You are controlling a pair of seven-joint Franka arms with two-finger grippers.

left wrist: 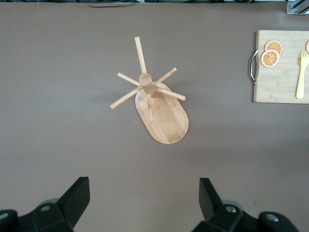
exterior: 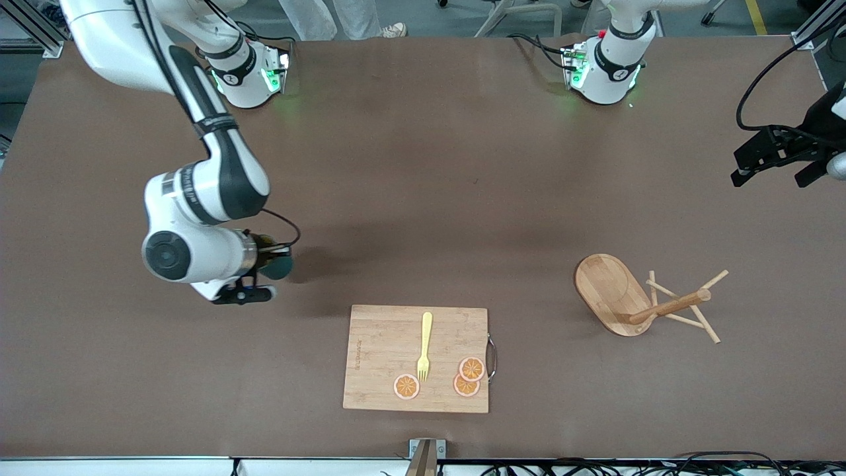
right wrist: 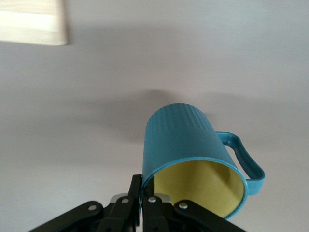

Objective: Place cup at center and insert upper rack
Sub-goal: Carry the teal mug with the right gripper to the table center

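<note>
The dark teal cup (exterior: 280, 266) with a yellow inside is gripped at its rim by my right gripper (exterior: 263, 259), low over the table toward the right arm's end. In the right wrist view the cup (right wrist: 188, 140) hangs tilted, handle to one side, and the gripper (right wrist: 144, 186) has one finger inside the rim and one outside. The wooden mug tree (exterior: 618, 294) stands upright on the table toward the left arm's end, with its base resting on the table. My left gripper (exterior: 774, 173) is open and empty, high above that end. The left wrist view shows the mug tree (left wrist: 164, 118) past the open gripper (left wrist: 145, 195).
A rectangular wooden cutting board (exterior: 380, 350) lies near the front edge, bearing a yellow fork (exterior: 424, 345) and three orange slices (exterior: 406, 387). It also shows in the left wrist view (left wrist: 280, 87). Its corner shows in the right wrist view (right wrist: 31, 21).
</note>
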